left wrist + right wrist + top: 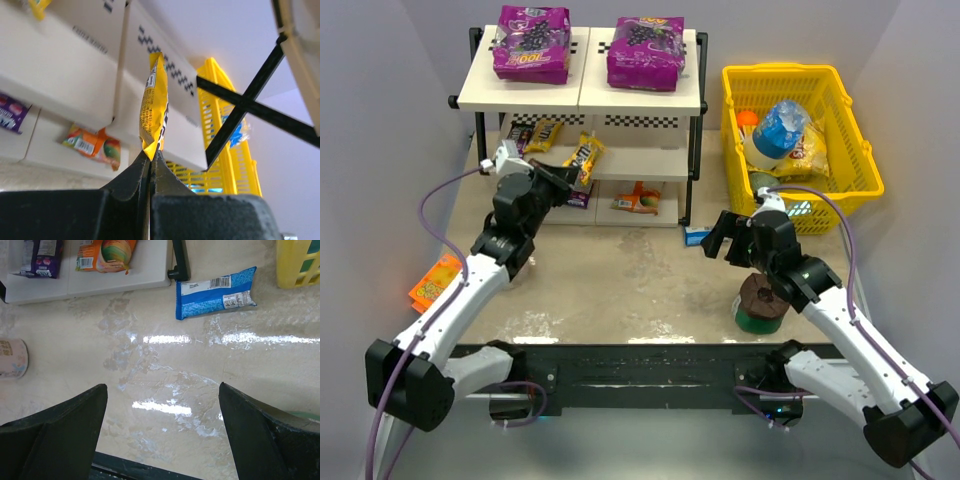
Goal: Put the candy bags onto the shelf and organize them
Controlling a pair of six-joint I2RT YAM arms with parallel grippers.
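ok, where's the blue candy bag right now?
Right wrist view: the blue candy bag lies on the table by the front-right leg of the shelf, left of the yellow basket, ahead of the open right tool.

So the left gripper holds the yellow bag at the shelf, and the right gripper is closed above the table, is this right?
Not quite. The left gripper does hold the yellow bag at the shelf, but the right gripper is open, not closed: the right wrist view shows its jaws wide apart above the table, holding nothing.
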